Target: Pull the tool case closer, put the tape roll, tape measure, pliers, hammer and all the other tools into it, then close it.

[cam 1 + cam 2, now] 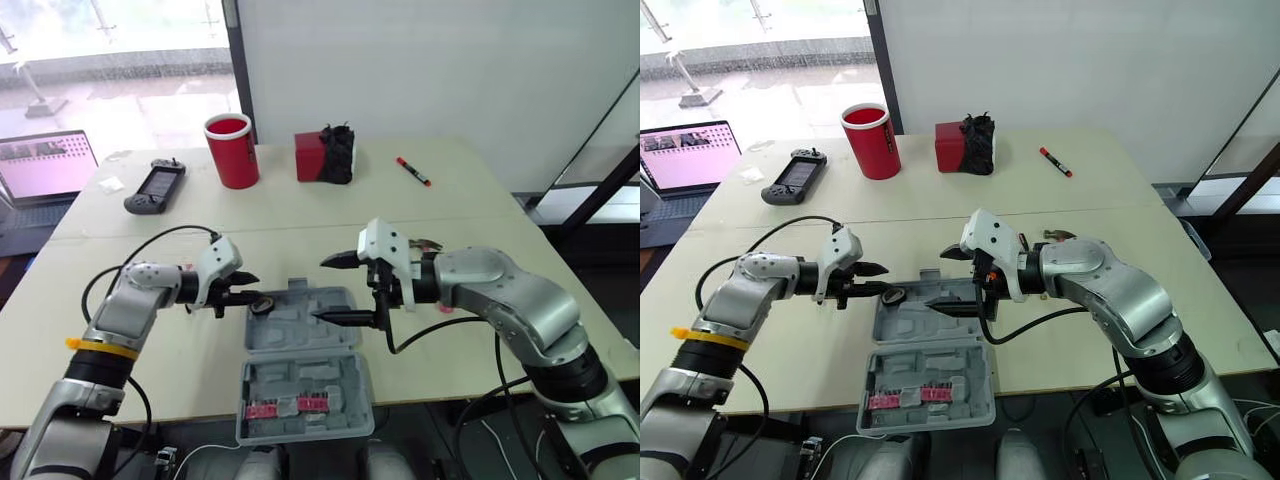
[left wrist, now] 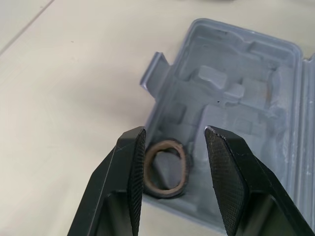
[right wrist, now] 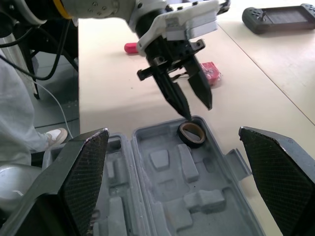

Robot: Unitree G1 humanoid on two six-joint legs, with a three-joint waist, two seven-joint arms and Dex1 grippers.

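1. Fingers of the left pincer stand spread and grip nothing. Their tips are a little above the black tape roll with a brown core, not touching it.
2. The tape roll lies flat in a corner pocket of the grey moulded plastic tool case. That corner is on the robot's left, in the half farther from the robot.
3. The right pincer hovers over the opposite side of that same half. Its black fingers are spread wide, hold nothing, and point toward the left pincer.
4. The tool case lies open, both halves flat, at the near edge of the beige table. The nearer half holds small pink-red pieces.
5. Just behind the right arm, a small hammer lies on the table.
6. Well apart, on the table's far side, stand a red plastic cup and a red box with a black bundle against it. A red marker pen and a black handheld controller lie there too.
7. An open laptop sits beyond the table's left edge.
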